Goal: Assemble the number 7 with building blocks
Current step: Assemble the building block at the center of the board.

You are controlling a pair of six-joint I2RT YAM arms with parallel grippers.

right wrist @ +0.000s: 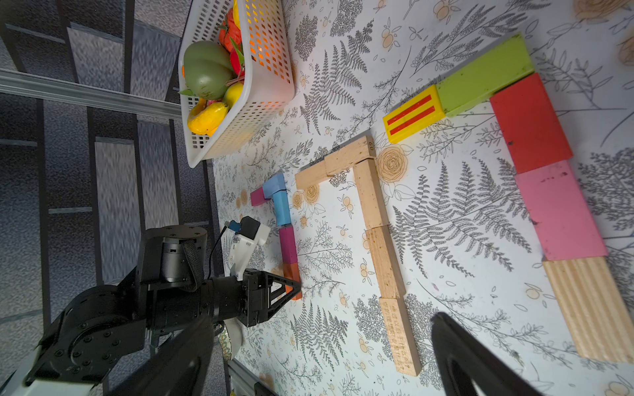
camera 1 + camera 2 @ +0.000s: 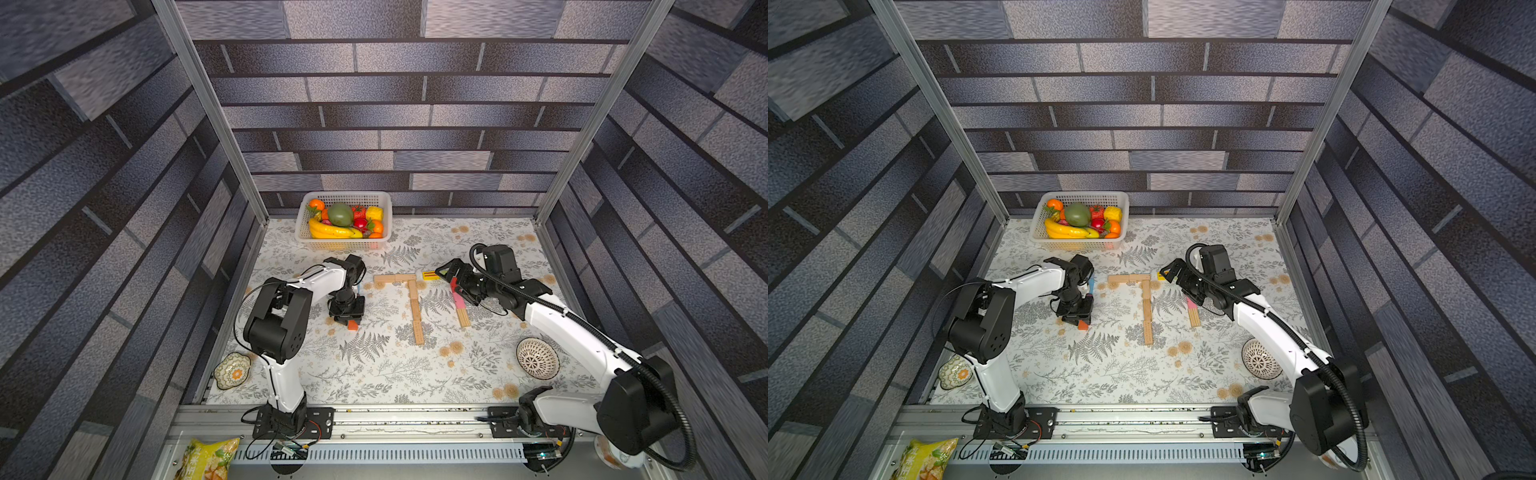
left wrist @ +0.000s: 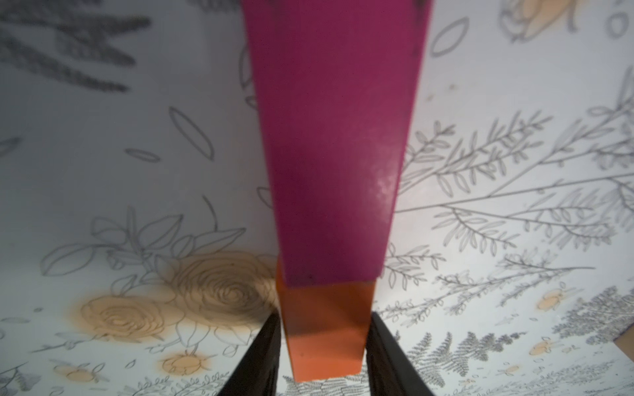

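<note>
Lab cell: aluminium frame (image 2: 214, 104), printed walls (image 2: 374, 87)

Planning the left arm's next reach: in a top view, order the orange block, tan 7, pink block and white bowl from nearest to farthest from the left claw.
1. orange block, between the fingers of the left claw.
2. tan 7, to its right, mid-table.
3. pink block, right of the 7.
4. white bowl, far right.
</note>
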